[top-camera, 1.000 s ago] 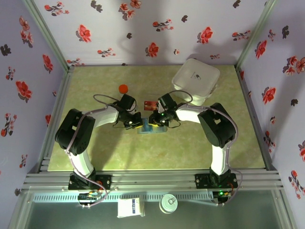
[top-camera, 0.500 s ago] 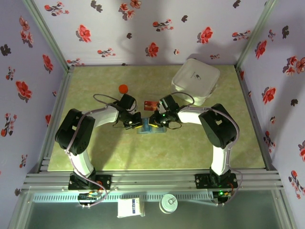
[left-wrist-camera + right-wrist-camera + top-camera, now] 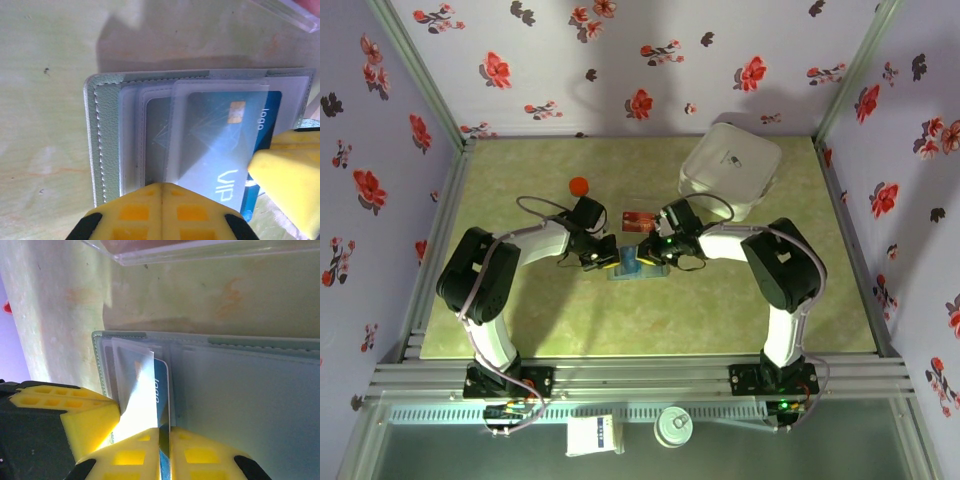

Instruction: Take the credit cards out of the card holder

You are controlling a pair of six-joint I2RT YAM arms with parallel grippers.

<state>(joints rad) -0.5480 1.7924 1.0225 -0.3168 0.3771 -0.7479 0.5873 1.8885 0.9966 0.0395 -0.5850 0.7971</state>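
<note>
**Operator:** Where the two arms meet at the centre of the top view, what surrounds the work point?

**Technician:** The green table carries a white case at upper right, well apart. The card holder lies open and flat at centre. Just above it sits a clear box containing a red card. A small orange round object lies further to the upper left.

**Operator:** Gripper states?

**Technician:** Left gripper: jaws fully closed, tips at the holder's lower edge in its wrist view. Whether it presses on the holder cannot be told. Right gripper: jaws part open, closing about the edge of a blue card, which is partly seated in a clear sleeve.

**Operator:** Obstructions?

**Technician:** Yellow fingers cover the card's lower corner, and glare washes out its face.
</note>
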